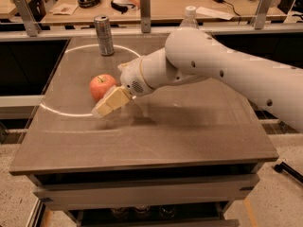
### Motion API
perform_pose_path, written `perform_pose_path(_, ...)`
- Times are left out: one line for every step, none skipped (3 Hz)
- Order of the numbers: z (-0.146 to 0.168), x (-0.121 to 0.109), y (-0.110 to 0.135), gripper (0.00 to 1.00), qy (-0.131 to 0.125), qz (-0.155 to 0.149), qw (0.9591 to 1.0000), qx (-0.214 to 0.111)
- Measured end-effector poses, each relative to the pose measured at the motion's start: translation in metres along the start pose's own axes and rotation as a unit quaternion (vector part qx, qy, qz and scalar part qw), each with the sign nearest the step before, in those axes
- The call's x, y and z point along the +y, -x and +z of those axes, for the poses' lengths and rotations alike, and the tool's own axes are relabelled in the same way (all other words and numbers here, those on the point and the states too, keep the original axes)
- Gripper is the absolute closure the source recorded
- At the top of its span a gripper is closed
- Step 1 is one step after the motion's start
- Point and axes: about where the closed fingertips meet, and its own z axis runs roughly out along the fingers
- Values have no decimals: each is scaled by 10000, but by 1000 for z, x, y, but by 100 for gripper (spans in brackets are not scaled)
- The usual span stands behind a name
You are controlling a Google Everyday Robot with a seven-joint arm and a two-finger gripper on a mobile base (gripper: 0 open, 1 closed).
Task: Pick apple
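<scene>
Our gripper (105, 107) hangs low over the smooth brown table (189, 136); it is wide open. The apple (101, 85) sits just beyond its cream tip, on the far side. It is round, glossy and red-orange, with no long axis. Farther back stands a metal can (103, 34).

Warm overhead light, soft shadow under tool (105, 107) (beside apple (101, 85)), table (199, 136) sheen

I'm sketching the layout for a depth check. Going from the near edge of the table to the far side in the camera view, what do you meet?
Claw, low and nearest → apple, right behind it → can → water bottle, farthest back.
</scene>
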Motion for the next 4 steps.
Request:
perform_pose_path(11,-6,0,17,69,-57,10000,-31)
perform_pose_path(21,-8,-1,40,161,-88,9998,-11)
perform_pose_path(21,-7,0,64,231,-69,9997,-36)
perform_pose_path(2,-9,17,88,163,-71,9993,-319)
